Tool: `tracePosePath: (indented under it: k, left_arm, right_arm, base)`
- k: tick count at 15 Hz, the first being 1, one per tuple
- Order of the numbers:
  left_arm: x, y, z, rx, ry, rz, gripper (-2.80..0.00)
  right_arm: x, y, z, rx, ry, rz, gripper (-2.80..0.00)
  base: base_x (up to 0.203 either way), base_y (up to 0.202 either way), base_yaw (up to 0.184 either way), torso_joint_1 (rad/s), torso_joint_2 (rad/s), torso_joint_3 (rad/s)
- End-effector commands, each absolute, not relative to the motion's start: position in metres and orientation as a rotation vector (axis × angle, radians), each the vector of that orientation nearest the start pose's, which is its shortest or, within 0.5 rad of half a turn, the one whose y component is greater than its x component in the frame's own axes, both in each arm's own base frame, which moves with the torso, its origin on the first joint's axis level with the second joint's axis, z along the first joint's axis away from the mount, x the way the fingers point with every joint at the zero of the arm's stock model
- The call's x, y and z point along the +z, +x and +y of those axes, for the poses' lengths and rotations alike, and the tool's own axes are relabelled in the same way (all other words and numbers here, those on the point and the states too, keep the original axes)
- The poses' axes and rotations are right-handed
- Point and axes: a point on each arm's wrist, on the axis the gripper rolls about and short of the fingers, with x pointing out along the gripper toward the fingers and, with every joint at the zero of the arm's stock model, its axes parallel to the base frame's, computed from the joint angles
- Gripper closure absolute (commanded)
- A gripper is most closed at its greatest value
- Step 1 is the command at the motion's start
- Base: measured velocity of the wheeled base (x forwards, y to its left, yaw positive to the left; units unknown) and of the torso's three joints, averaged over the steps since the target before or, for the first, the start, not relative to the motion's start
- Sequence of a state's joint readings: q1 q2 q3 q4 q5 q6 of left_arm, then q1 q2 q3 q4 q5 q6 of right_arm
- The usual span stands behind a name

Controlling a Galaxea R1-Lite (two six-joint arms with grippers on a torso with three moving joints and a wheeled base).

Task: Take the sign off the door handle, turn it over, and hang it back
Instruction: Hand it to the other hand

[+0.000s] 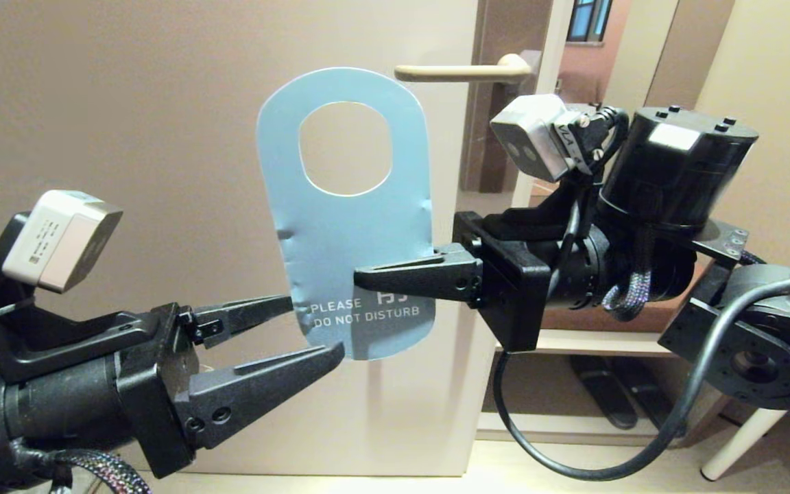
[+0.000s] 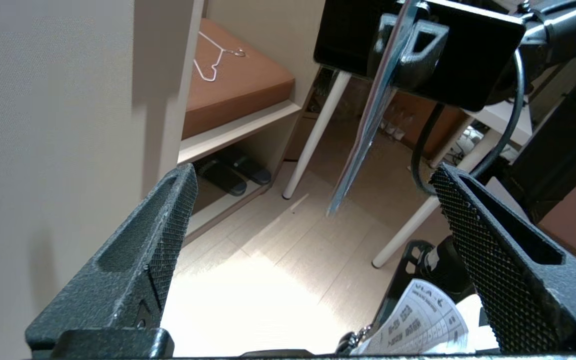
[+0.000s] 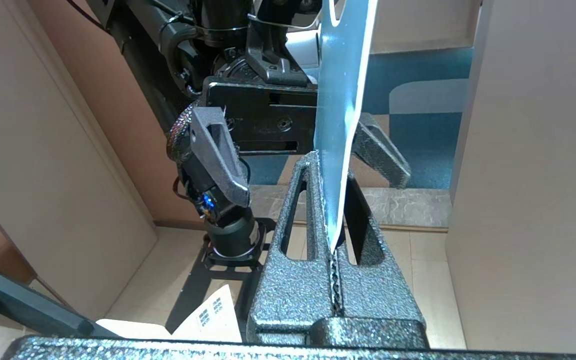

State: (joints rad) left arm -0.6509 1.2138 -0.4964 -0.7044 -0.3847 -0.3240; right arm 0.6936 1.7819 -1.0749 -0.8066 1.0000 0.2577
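Before the beige door (image 1: pixel 162 103), the right gripper (image 1: pixel 367 278) is clamped on the side edge of the sign (image 1: pixel 354 233), held upright below and left of the door handle (image 1: pixel 460 71), blue face out, while the left gripper (image 1: pixel 313 329) gapes around its lower corner

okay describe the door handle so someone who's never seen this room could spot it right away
Start at the big beige door filling the head view. Near its right edge, above the light blue sign, the door handle sticks out level. It is the only slim, pale champagne bar there.
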Motion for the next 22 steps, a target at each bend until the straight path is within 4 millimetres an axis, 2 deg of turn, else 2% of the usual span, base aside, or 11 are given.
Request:
tracePosePath:
  k: [1,7,15,22]
  left_arm:
    - [0.221,0.139,-0.118,-1.031,-0.292,0.192,-2.8]
    - [0.22,0.149,-0.134,-1.073,-0.306,0.175,-2.8]
    - [0.218,0.149,-0.151,-1.146,-0.32,0.196,-2.8]
    - [0.221,0.151,-0.154,-1.153,-0.361,0.183,-2.8]
  right_arm:
    - [0.245,0.248,0.231,1.703,0.176,0.11,0.0]
    - [0.244,0.247,0.233,1.707,0.186,0.123,0.0]
    - [0.246,0.251,0.241,1.746,0.18,0.113,0.0]
    - [0.242,0.252,0.243,1.748,0.18,0.12,0.0]
  base:
    - [0.0,0.0,0.0,0.0,0.0,0.0]
    - [0.0,0.0,0.0,0.0,0.0,0.0]
    - [0.0,0.0,0.0,0.0,0.0,0.0]
    - [0.0,0.0,0.0,0.0,0.0,0.0]
